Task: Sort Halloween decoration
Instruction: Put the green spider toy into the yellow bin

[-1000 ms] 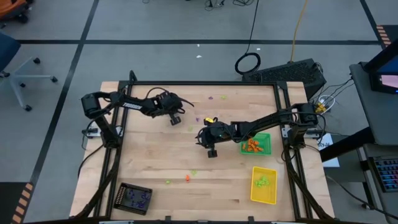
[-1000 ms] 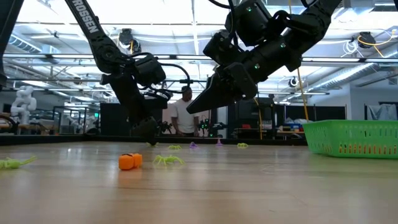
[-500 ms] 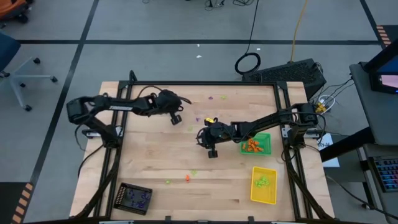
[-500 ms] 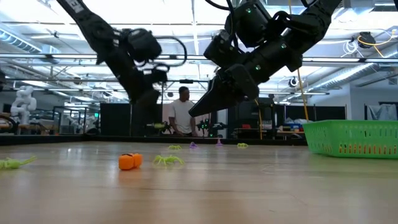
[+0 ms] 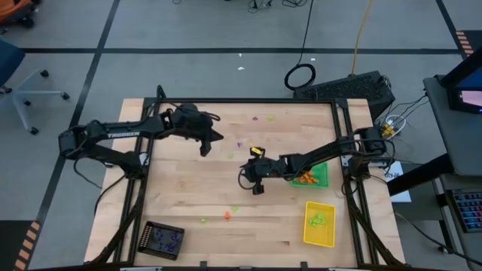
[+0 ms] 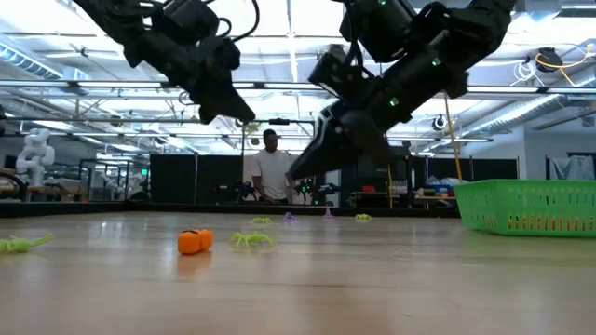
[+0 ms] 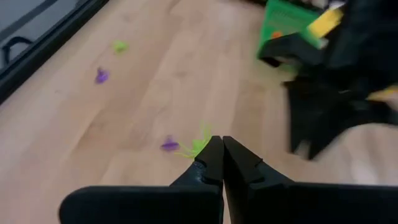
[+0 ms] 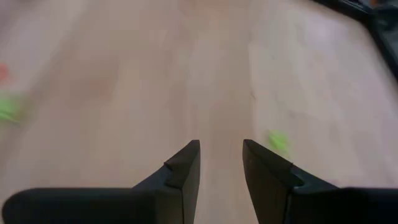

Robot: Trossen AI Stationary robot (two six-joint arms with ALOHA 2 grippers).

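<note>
The Halloween decoration lies scattered on the wooden table as tiny trinkets: an orange one (image 5: 227, 215) (image 6: 194, 241), lime green ones (image 5: 234, 208) (image 6: 250, 240) and purple ones (image 5: 239, 144) (image 7: 169, 145). My left gripper (image 5: 206, 146) (image 6: 244, 116) (image 7: 217, 144) hangs high over the table's far left part. It is shut, with nothing visible between its fingers. My right gripper (image 5: 253, 184) (image 6: 298, 172) (image 8: 221, 155) hovers above the table's middle. It is open, and only bare wood shows in its gap; a green trinket (image 8: 278, 142) lies just ahead of it.
A green tray (image 5: 322, 169) (image 6: 531, 205) holding orange pieces stands at the right. A yellow tray (image 5: 318, 237) with green pieces sits nearer, and a black tray (image 5: 163, 239) with purple pieces is at the near left. A person (image 6: 272, 172) stands beyond the far edge.
My left gripper has risen from just above the table to well above it. It has tipped from pointing steeply down toward level, staying shut throughout. The trinkets lie where they were.
</note>
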